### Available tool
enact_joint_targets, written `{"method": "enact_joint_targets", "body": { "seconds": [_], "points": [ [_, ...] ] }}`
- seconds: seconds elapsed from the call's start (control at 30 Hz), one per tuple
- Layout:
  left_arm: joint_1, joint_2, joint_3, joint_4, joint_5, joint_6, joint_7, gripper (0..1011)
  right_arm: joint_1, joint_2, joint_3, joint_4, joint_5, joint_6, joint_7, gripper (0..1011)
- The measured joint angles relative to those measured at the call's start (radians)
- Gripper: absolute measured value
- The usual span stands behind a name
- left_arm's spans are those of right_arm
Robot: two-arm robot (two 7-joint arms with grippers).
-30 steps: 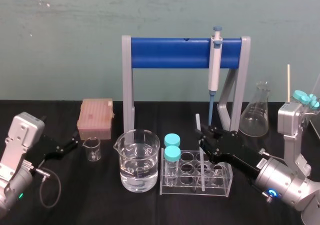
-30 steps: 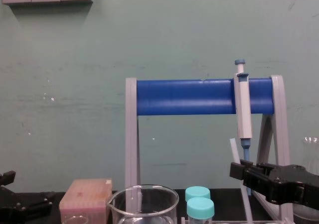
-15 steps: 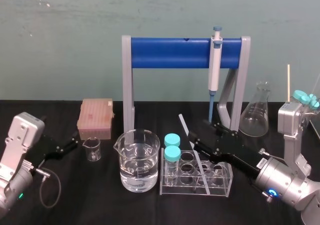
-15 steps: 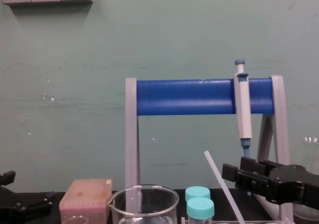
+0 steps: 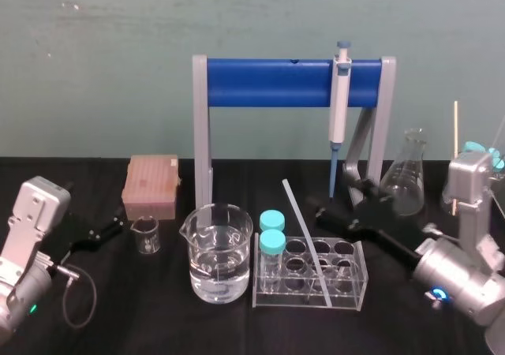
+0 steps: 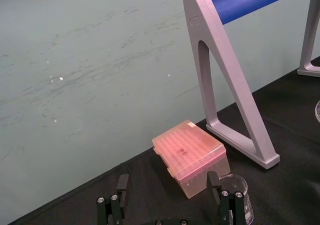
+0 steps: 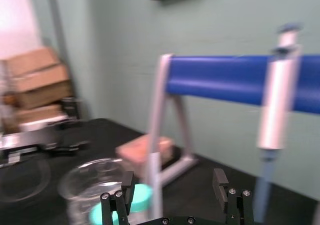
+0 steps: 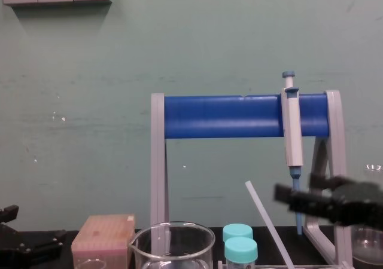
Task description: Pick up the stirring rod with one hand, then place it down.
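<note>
Tube rack (image 5: 347, 289): light, may shift. Right gripper (image 5: 322, 215): fingers spread, empty, near the rack. Left gripper (image 5: 110, 229): parked, fingers spread. Stirring rod (image 5: 303, 227) leans in the rack, top free; a sideways brush may tip it out.

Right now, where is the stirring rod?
Head view: the stirring rod leans leftward in the test tube rack, right of centre, beside the open right gripper; left gripper parked far left.

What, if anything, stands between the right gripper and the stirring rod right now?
Nothing visible does. The stirring rod leans in the clear rack. The open right gripper is just to the rod's right, apart from it, with only a bare gap between them. The left gripper is parked at the far left.
</note>
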Motion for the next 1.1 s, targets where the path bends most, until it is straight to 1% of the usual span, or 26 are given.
{"method": "enact_joint_targets", "body": {
  "seconds": [0.07, 0.1, 0.2, 0.23, 0.27, 0.3, 0.37, 0.43, 0.57, 1.1],
  "points": [
    [0.0, 0.0, 0.0, 0.0, 0.0, 0.0, 0.0, 1000, -0.017, 0.003, 0.019, -0.028, -0.028, 0.007, -0.063, 1003],
    [0.0, 0.0, 0.0, 0.0, 0.0, 0.0, 0.0, 1000, -0.039, 0.004, 0.04, -0.055, -0.059, 0.019, -0.131, 1003],
    [0.0, 0.0, 0.0, 0.0, 0.0, 0.0, 0.0, 1000, -0.073, 0.005, 0.067, -0.086, -0.106, 0.054, -0.235, 1003],
    [0.0, 0.0, 0.0, 0.0, 0.0, 0.0, 0.0, 1000, -0.086, 0.005, 0.077, -0.095, -0.123, 0.073, -0.277, 1003],
    [0.0, 0.0, 0.0, 0.0, 0.0, 0.0, 0.0, 1000, -0.107, 0.004, 0.091, -0.105, -0.145, 0.104, -0.333, 1003],
    [0.0, 0.0, 0.0, 0.0, 0.0, 0.0, 0.0, 1000, -0.122, 0.002, 0.101, -0.108, -0.16, 0.129, -0.369, 1003],
    [0.0, 0.0, 0.0, 0.0, 0.0, 0.0, 0.0, 1000, -0.136, -0.001, 0.111, -0.109, -0.17, 0.156, -0.399, 1003],
    [0.0, 0.0, 0.0, 0.0, 0.0, 0.0, 0.0, 1000, -0.149, -0.004, 0.122, -0.107, -0.181, 0.183, -0.424, 1002],
    [0.0, 0.0, 0.0, 0.0, 0.0, 0.0, 0.0, 1000, -0.157, -0.01, 0.13, -0.098, -0.191, 0.202, -0.441, 1003],
    [0.0, 0.0, 0.0, 0.0, 0.0, 0.0, 0.0, 1000, -0.154, -0.008, 0.127, -0.102, -0.189, 0.196, -0.438, 1003]
  ]
}}
